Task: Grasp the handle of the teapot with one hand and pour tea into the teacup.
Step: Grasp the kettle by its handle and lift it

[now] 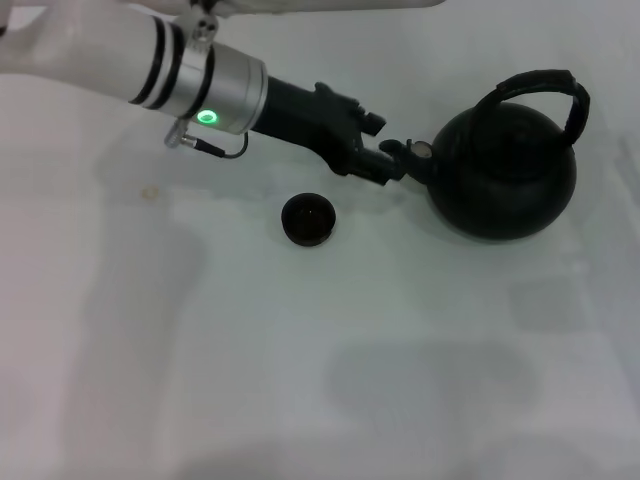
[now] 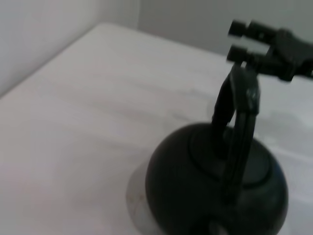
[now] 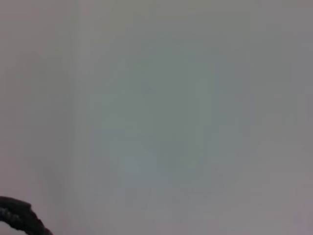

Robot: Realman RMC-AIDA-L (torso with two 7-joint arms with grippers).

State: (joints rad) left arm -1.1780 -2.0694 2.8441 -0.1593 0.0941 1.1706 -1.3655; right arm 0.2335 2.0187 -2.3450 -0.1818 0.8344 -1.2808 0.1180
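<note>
The round black teapot [image 1: 505,178] stands at the right of the white table, its arched handle [image 1: 548,85] upright over the lid. My left gripper [image 1: 400,158] reaches in from the upper left and sits right at the pot's left side, by the spout. The small black teacup [image 1: 307,219] stands left of the pot, just in front of my left arm. In the left wrist view the teapot [image 2: 215,181] is close, with the handle [image 2: 239,132] edge-on. Beyond it my right gripper [image 2: 234,39] hangs level with the handle's top, its two fingertips apart. The handle [image 3: 17,218] also shows in the right wrist view.
A faint amber spot [image 1: 150,192] marks the table at the left. The table's far edge [image 2: 122,27] meets a plain wall behind the teapot.
</note>
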